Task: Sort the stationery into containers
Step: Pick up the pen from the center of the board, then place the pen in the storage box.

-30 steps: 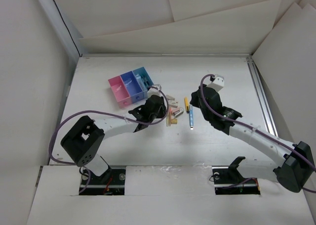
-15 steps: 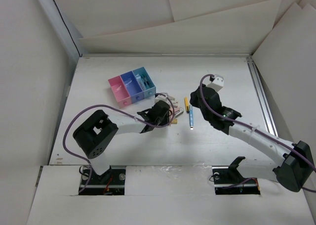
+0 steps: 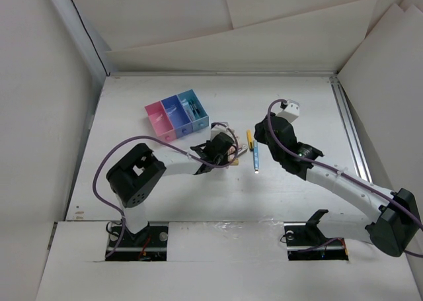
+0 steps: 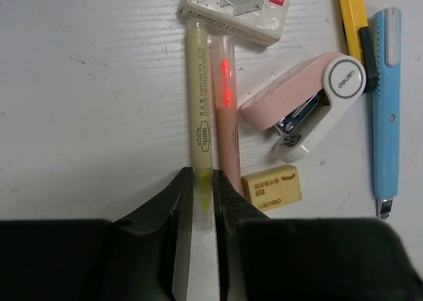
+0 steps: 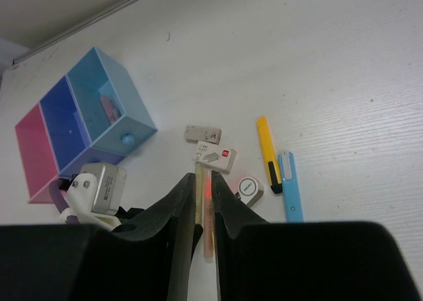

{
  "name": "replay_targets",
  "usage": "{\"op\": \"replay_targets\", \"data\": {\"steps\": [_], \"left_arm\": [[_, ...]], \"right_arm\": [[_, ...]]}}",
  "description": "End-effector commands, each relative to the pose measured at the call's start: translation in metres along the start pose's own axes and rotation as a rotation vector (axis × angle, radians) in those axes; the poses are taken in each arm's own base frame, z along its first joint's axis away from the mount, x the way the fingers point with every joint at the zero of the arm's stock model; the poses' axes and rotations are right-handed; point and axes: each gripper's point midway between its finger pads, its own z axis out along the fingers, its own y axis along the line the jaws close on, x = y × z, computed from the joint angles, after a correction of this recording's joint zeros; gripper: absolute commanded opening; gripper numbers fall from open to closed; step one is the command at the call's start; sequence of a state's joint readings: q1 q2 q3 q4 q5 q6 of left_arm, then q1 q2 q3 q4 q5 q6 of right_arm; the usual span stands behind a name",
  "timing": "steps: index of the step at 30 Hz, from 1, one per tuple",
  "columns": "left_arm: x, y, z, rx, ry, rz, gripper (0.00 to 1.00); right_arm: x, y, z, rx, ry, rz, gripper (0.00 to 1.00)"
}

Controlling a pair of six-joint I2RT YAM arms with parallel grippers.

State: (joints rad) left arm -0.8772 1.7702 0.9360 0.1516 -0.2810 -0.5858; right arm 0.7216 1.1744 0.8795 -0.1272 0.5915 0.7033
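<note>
My left gripper (image 4: 202, 176) is at table level with its two fingers (image 4: 180, 208) clamped on the near end of the pale yellow highlighter (image 4: 199, 109). The barrel fills the gap between them and runs straight away from the wrist. The salmon highlighter (image 4: 227, 109) lies parallel and touching it on the right, just outside my right-hand finger. The white staple box (image 4: 234, 6) lies across the far ends of both highlighters. The pink stapler (image 4: 307, 106) lies tilted to the right of the salmon highlighter, and the tan eraser (image 4: 271, 188) rests just below it. Further right, the blue cutter (image 4: 385, 109) lies beside the yellow cutter (image 4: 351, 10), the two touching. All of these rest on the white table (image 4: 86, 83). My right gripper (image 5: 203, 180) hangs above the table. Its fingers are drawn almost together, only a narrow slit remains, and nothing is between them. The three joined trays stand to the left of the stationery cluster: the light blue tray (image 5: 142, 119) is nearest it, then the dark blue tray (image 5: 63, 126), then the pink tray (image 5: 32, 152). The light blue tray holds a small reddish item that I cannot identify.
</note>
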Motion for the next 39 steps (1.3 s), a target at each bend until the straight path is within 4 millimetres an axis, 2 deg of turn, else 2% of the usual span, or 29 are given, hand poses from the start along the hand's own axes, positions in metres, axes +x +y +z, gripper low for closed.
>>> {"op": "replay_targets", "data": {"steps": [1,2,6,7,9,10,13,14,17,19,21,25,28,29,31,32,34,35,37,38,39], "left_arm": [[0.009,0.016,0.001,-0.079,0.027,0.023,0.04],[0.005,0.014,-0.002,-0.072,0.016,0.008,0.01],[-0.011,0.009,-0.019,-0.031,-0.036,-0.026,0.0],[-0.027,0.001,-0.03,0.003,-0.079,-0.055,0.0],[-0.042,-0.006,-0.042,0.035,-0.12,-0.074,0.0],[-0.059,-0.014,-0.054,0.067,-0.159,-0.092,0.0],[-0.082,-0.024,-0.072,0.117,-0.223,-0.121,0.0],[-0.096,-0.026,-0.081,0.139,-0.248,-0.141,0.0],[-0.126,-0.023,-0.088,0.164,-0.309,-0.188,0.0],[-0.151,-0.014,-0.091,0.135,-0.367,-0.223,0.0],[-0.172,-0.007,-0.086,0.102,-0.409,-0.25,0.0],[-0.213,0.025,-0.073,0.021,-0.469,-0.313,0.0],[-0.226,0.042,-0.061,-0.019,-0.48,-0.335,0.0],[-0.236,0.055,-0.058,-0.043,-0.495,-0.354,0.0],[-0.235,0.069,-0.043,-0.062,-0.47,-0.371,0.0],[-0.24,0.082,-0.039,-0.076,-0.472,-0.395,0.0],[-0.24,0.091,-0.029,-0.082,-0.454,-0.401,0.0],[-0.233,0.093,-0.02,-0.094,-0.435,-0.397,0.0],[-0.238,0.1,-0.017,-0.119,-0.448,-0.405,0.0],[-0.23,0.104,-0.009,-0.143,-0.427,-0.401,0.0],[-0.234,0.103,-0.011,-0.139,-0.434,-0.403,0.0]], "right_arm": [[-0.017,0.013,-0.004,-0.033,-0.047,0.027,0.22],[-0.017,0.013,-0.004,-0.033,-0.047,0.027,0.23],[-0.017,0.013,-0.004,-0.033,-0.047,0.027,0.29],[-0.017,0.013,-0.004,-0.033,-0.047,0.027,0.29],[-0.017,0.013,-0.004,-0.033,-0.047,0.027,0.31],[-0.017,0.013,-0.004,-0.033,-0.047,0.027,0.32],[-0.017,0.013,-0.004,-0.033,-0.047,0.027,0.32],[-0.017,0.013,-0.004,-0.033,-0.047,0.027,0.32],[-0.017,0.013,-0.004,-0.033,-0.047,0.027,0.32],[-0.017,0.013,-0.004,-0.033,-0.047,0.027,0.32],[-0.016,0.015,-0.004,-0.04,-0.041,0.027,0.32],[-0.019,0.015,-0.006,-0.045,-0.047,0.032,0.32],[-0.019,0.015,-0.006,-0.045,-0.047,0.032,0.32],[-0.019,0.015,-0.006,-0.045,-0.047,0.032,0.32],[-0.019,0.015,-0.006,-0.045,-0.047,0.032,0.32],[-0.02,0.017,-0.008,-0.057,-0.047,0.037,0.32],[-0.02,0.017,-0.008,-0.057,-0.047,0.037,0.32],[-0.02,0.017,-0.008,-0.057,-0.047,0.037,0.32],[-0.02,0.017,-0.008,-0.057,-0.047,0.037,0.32],[-0.02,0.017,-0.008,-0.057,-0.047,0.037,0.32],[-0.02,0.017,-0.008,-0.057,-0.047,0.037,0.32]]}}
